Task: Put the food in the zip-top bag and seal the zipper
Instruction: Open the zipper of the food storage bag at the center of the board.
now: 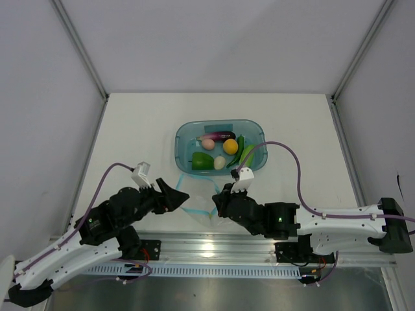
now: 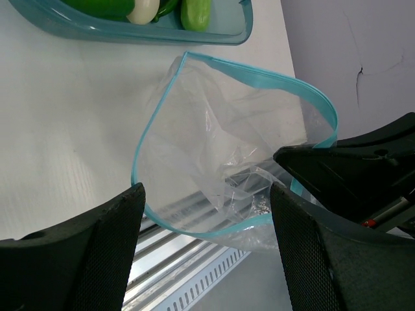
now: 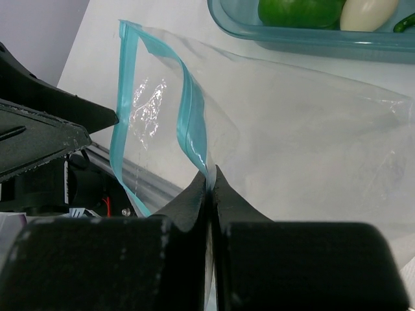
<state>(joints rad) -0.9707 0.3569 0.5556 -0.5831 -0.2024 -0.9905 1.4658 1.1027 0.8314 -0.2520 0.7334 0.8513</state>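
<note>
right fingers [image 3: 188, 202] pinch the teal zipper strip [image 3: 192, 123] of the clear crinkly plastic bag [image 2: 214, 142]; left fingers [image 2: 97, 259] spread, empty; the thin strip may slip free.

The table [image 1: 130, 136] is bare along its left, far and right edges, so a gripper can pass freely there. The tray [image 1: 179, 144] stands in the middle, toward the far edge, with food [image 1: 203, 161] in it. Between the tray and the near edge, the bag [image 1: 198, 194] takes the room, its mouth held open. The left gripper [image 1: 176, 194], jaws wide, blocks the bag's left side. The right gripper [image 1: 219, 202], pinching the zipper [image 3: 193, 123], blocks the right side. A cable [image 1: 285, 150] arcs past the tray's right end.
</note>
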